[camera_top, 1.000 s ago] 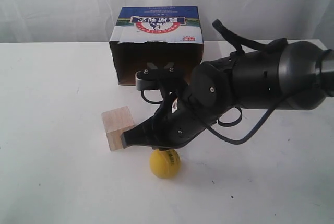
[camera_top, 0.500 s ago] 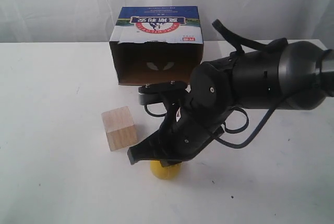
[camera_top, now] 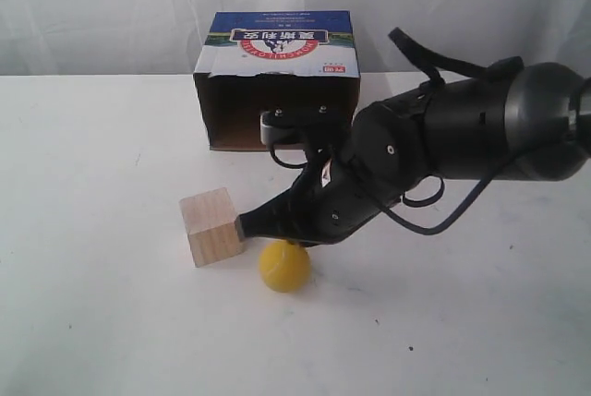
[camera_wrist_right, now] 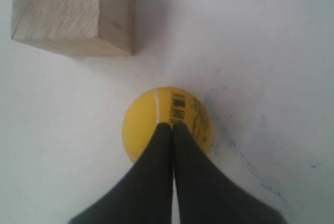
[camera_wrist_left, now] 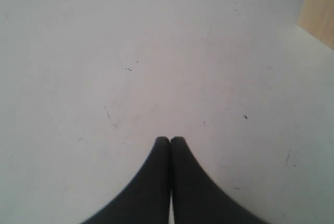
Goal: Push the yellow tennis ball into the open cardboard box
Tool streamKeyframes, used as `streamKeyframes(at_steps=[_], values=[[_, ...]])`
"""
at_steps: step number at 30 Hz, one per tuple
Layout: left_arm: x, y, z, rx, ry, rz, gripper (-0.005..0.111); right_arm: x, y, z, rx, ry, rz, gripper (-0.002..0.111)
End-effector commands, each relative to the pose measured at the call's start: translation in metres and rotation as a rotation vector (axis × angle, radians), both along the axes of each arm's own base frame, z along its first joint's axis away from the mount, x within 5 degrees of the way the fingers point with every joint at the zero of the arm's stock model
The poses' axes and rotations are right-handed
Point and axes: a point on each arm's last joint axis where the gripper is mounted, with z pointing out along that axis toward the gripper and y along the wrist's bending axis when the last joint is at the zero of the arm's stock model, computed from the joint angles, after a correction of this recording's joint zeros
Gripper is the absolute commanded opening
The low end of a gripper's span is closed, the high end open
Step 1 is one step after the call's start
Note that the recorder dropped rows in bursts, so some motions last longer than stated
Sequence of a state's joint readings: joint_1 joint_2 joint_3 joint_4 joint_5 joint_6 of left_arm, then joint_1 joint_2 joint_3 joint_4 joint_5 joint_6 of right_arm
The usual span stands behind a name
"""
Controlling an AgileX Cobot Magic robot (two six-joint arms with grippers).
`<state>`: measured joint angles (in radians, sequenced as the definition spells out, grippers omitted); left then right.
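Observation:
The yellow tennis ball (camera_top: 284,267) lies on the white table, just right of and nearer than a pale wooden cube (camera_top: 211,226). The open cardboard box (camera_top: 277,82) stands behind them, its dark opening facing the ball. My right gripper (camera_top: 243,227) is shut and empty, its tip next to the cube's right edge, just above and behind the ball. In the right wrist view that gripper (camera_wrist_right: 171,125) overlaps the ball (camera_wrist_right: 143,125), whose barcode sticker shows. My left gripper (camera_wrist_left: 170,139) is shut over bare table and does not appear in the exterior view.
The right arm's black body (camera_top: 443,138) spans the table's right side, partly covering the box's opening. A corner of the wooden cube (camera_wrist_left: 318,12) shows in the left wrist view. The white table (camera_top: 92,322) stretches to the left and front.
My right gripper dipped over the ball, then swung back toward the box and cube. The ball has rolled a little toward the box and shows fully again.

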<state>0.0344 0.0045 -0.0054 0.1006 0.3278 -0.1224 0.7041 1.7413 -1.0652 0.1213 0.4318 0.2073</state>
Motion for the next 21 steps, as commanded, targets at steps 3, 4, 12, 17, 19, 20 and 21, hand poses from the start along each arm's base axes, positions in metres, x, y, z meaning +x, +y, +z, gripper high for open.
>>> streamKeyframes(at_steps=[3, 4, 12, 17, 19, 20, 21], values=[[-0.001, -0.001, -0.004, -0.009, 0.024, -0.006, 0.000, 0.014, 0.017, 0.026, 0.142, -0.199, 0.011, 0.000], [-0.001, -0.001, -0.004, -0.009, 0.024, -0.006, 0.000, 0.016, 0.019, 0.023, 0.150, -0.195, 0.003, 0.000], [-0.001, -0.001, -0.004, -0.009, 0.024, -0.006, 0.000, 0.019, 0.022, -0.043, -0.014, 0.005, 0.016, 0.000], [-0.001, -0.001, -0.004, -0.009, 0.024, -0.006, 0.000, 0.019, 0.022, -0.044, -0.016, 0.007, 0.016, 0.000], [-0.001, -0.001, -0.004, -0.009, 0.024, -0.006, 0.000, 0.019, 0.022, -0.044, -0.017, 0.006, 0.017, 0.000], [-0.001, -0.001, -0.004, -0.009, 0.024, -0.006, 0.000, 0.019, 0.022, -0.044, -0.017, 0.006, 0.017, 0.000], [-0.001, -0.001, -0.004, -0.009, 0.024, -0.006, 0.000, 0.020, 0.022, -0.044, -0.017, 0.006, 0.014, 0.000]])
